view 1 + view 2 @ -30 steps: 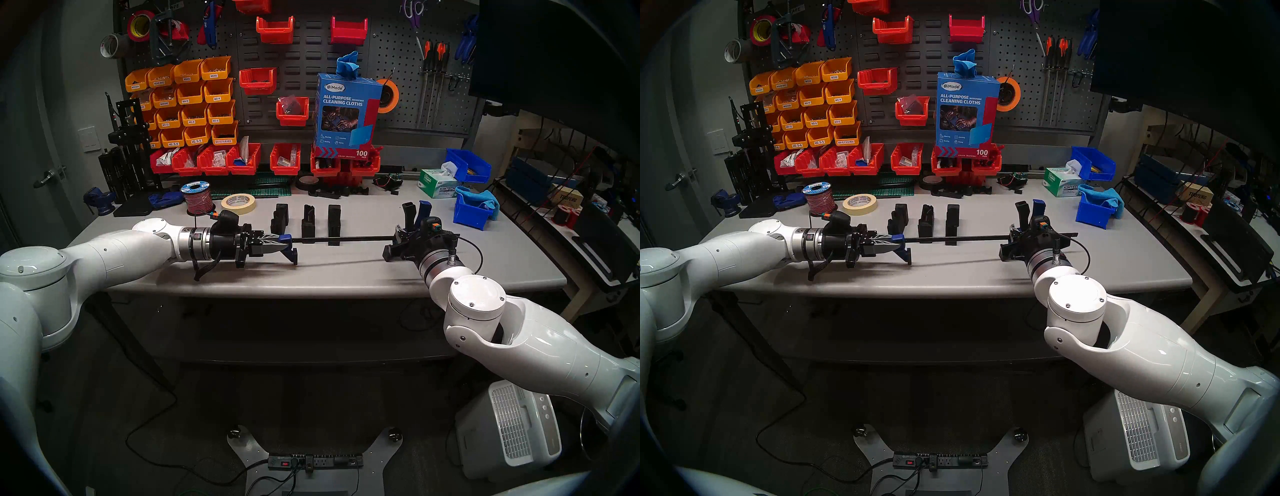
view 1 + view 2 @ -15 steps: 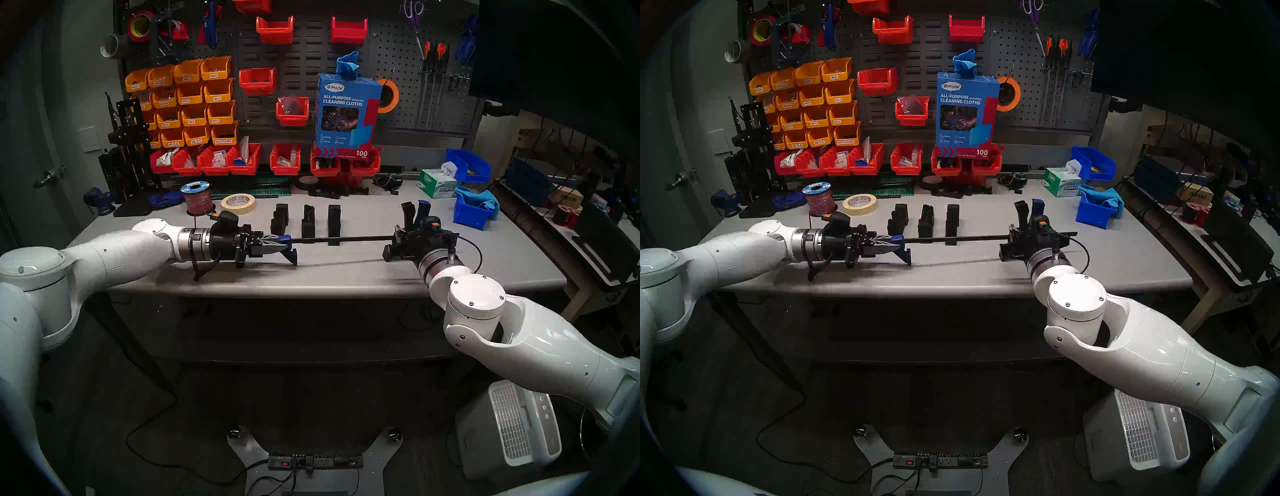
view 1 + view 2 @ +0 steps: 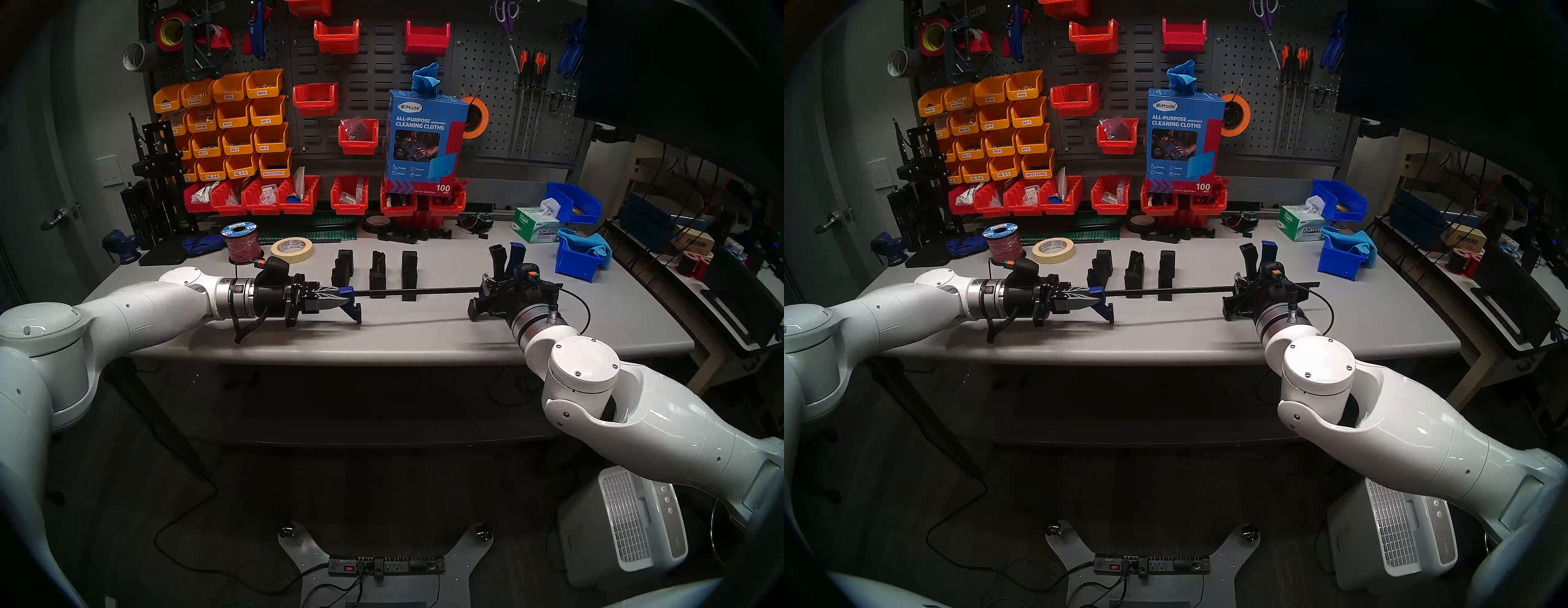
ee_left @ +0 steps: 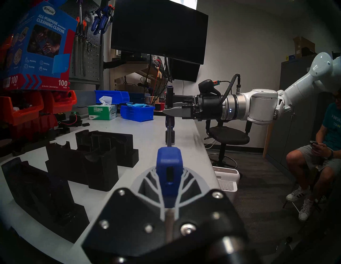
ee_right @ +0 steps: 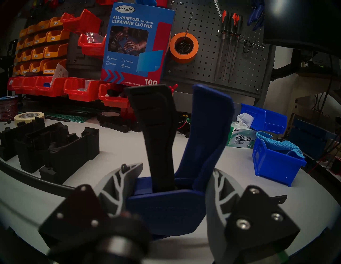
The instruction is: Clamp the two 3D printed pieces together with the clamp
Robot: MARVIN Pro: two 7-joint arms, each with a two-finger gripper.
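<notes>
The clamp's black bar [image 3: 424, 292] runs level from left to right a little above the grey table [image 3: 424, 339]. My left gripper [image 3: 344, 295] is shut on its small blue end jaw [image 4: 168, 160]. My right gripper [image 3: 488, 294] is shut on the blue handle body [image 5: 166, 206]. The blue grip [image 5: 208, 129] and black lever [image 5: 156, 129] stick up and away. Three alike black printed pieces [image 3: 343, 267] [image 3: 378, 271] [image 3: 409, 271] stand in a row just behind the bar. They also show in the left wrist view [image 4: 99, 166].
A masking tape roll [image 3: 292, 249] and a wire spool [image 3: 242, 244] sit behind my left wrist. A blue bin [image 3: 579, 259] and a tissue box [image 3: 536, 225] are at the back right. Low black parts [image 3: 403, 233] and red bins line the back. A person [image 4: 323, 153] sits right of the table.
Both arms have shifted the clamp slightly to the left. Both grips are unchanged and the printed pieces have not moved.
</notes>
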